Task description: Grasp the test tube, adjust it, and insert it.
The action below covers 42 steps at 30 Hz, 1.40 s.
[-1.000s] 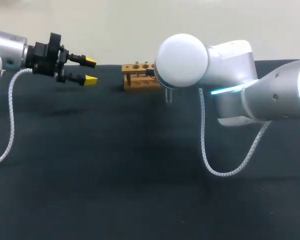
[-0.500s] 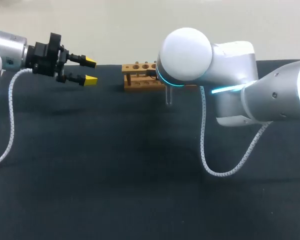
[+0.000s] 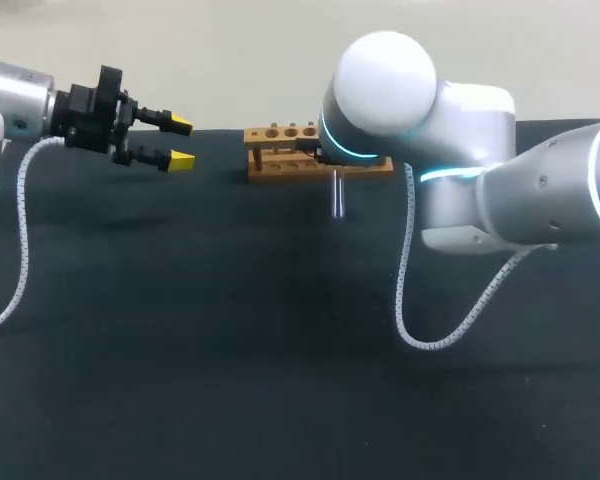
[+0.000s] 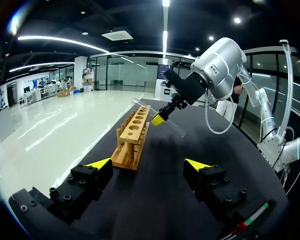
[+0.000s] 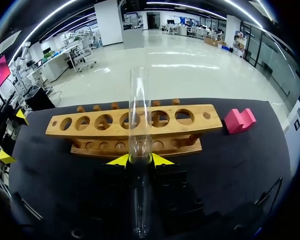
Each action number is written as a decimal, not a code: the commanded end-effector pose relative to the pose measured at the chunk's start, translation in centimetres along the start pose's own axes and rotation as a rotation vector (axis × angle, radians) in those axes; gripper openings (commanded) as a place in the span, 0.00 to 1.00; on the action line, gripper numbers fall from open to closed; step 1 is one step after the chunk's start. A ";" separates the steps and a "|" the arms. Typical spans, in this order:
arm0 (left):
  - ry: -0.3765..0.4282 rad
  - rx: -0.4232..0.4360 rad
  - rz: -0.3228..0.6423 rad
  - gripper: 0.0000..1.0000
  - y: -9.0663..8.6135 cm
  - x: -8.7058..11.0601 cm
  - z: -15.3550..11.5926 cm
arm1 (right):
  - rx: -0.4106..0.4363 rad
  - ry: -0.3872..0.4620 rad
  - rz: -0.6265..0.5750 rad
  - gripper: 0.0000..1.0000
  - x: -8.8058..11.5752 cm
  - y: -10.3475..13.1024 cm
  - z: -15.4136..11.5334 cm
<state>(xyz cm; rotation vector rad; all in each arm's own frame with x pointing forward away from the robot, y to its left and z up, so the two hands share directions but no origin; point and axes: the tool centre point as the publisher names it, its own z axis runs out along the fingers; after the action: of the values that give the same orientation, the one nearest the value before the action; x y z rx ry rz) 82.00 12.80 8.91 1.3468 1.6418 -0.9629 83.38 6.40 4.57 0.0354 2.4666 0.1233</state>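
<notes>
Glass test tube (image 5: 139, 110) is pinched between the right gripper's (image 5: 140, 160) yellow tips, fingers narrow on it. It is held strongly tilted just in front of the wooden rack (image 3: 280, 165), in line with the middle holes but not in any of them. Left gripper (image 3: 180, 142) is spread wide and holds nothing, well off to the rack's left above the black table (image 3: 230, 350); pink block (image 5: 238, 120) sits near one rack end.
</notes>
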 end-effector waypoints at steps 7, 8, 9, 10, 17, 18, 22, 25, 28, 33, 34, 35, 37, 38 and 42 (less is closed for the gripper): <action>-0.003 0.001 0.003 1.00 0.1 0.1 0.0 | -0.013 0.025 0.002 0.00 0.1 -0.1 0.6; -0.003 0.001 0.003 1.00 0.1 0.1 0.0 | -0.014 0.028 0.002 0.00 0.2 -0.1 0.6; -0.003 0.001 0.003 1.00 0.1 0.1 0.0 | -0.014 0.030 0.002 0.00 0.3 -0.1 0.7; -0.003 0.001 0.003 1.00 0.1 0.1 0.0 | -0.016 0.034 0.002 0.00 0.3 -0.1 0.7; -0.003 0.001 0.003 1.00 0.1 0.1 0.0 | -0.020 0.048 0.002 0.00 0.5 -0.2 0.9; -0.003 0.001 0.003 1.00 0.1 0.1 0.0 | -0.021 0.050 0.003 0.00 0.5 -0.2 0.9; -0.003 0.001 0.003 1.00 0.1 0.1 0.0 | -0.020 0.055 0.005 0.00 0.6 -0.3 1.0; -0.003 0.001 0.003 1.00 0.1 0.1 0.0 | -0.019 0.056 0.008 0.00 0.6 -0.3 1.0; -0.003 0.001 0.003 1.00 0.1 0.1 0.0 | -0.015 0.049 0.017 0.00 0.6 -0.4 0.9; -0.003 0.001 0.003 1.00 0.1 0.1 0.0 | -0.007 0.028 0.040 0.00 0.6 -0.4 0.3; -0.003 0.001 0.003 1.00 0.1 0.1 0.0 | -0.005 0.020 0.045 0.00 0.6 -0.4 0.0; -0.003 0.001 0.003 1.00 0.1 0.1 0.0 | -0.003 0.013 0.052 0.00 0.6 -0.3 -0.3; -0.003 0.001 0.003 1.00 0.1 0.1 0.0 | 0.001 0.000 0.062 0.00 0.4 -0.2 -1.0; -0.003 0.001 0.003 1.00 0.1 0.1 0.0 | 0.004 -0.009 0.070 0.00 0.4 -0.2 -1.3; -0.003 0.001 0.003 1.00 0.1 0.1 0.0 | 0.017 -0.040 0.098 0.00 0.3 -0.1 -2.7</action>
<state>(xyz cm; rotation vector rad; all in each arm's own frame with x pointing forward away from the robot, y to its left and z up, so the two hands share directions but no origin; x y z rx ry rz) 82.00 12.80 8.91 1.3469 1.6417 -0.9629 83.15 6.47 5.69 0.1524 2.4749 0.1521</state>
